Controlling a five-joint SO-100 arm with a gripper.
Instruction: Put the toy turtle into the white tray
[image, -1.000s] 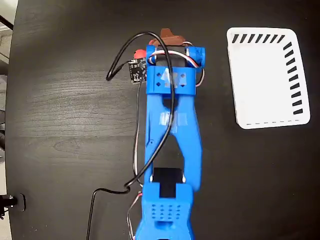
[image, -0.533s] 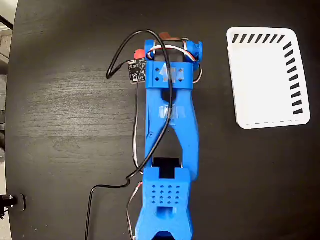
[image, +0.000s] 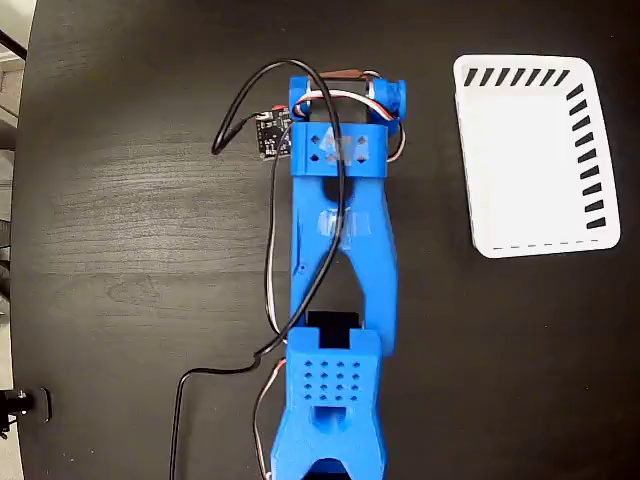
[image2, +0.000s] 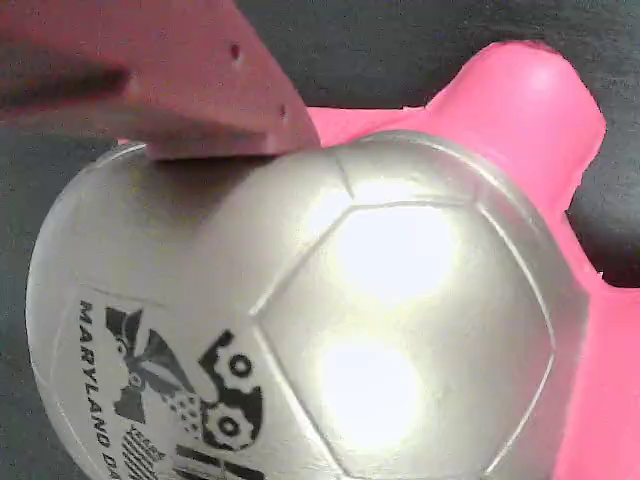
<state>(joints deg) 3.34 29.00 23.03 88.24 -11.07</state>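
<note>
The small toy turtle (image2: 330, 330), with its shiny silver-gold domed shell and bright pink body, fills almost the whole wrist view. The shell is split into hexagon-like panels, carries 2 bright glare spots, and has a dark printed mark with lettering at the lower left. A rounded pink limb or head sticks out at the upper right, over dark table. A brownish-red gripper finger (image2: 190, 85) lies against the top left of the shell, touching it; only this 1 finger shows, so whether the jaws are clamped on the turtle cannot be told.

The fixed view shows none of the turtle: the blue plastic arm (image: 340, 250) covers it, reaching up the middle of the black wood-grain table (image: 130, 250), with only a sliver of the brown gripper (image: 345, 72) visible past its upper end. Black and white cables (image: 270, 110) loop beside a small circuit board (image: 272, 135). The rectangular white plastic tray (image: 525, 170), with dark slanted slots along its top and right sides, lies well apart to the right, holding nothing.
</note>
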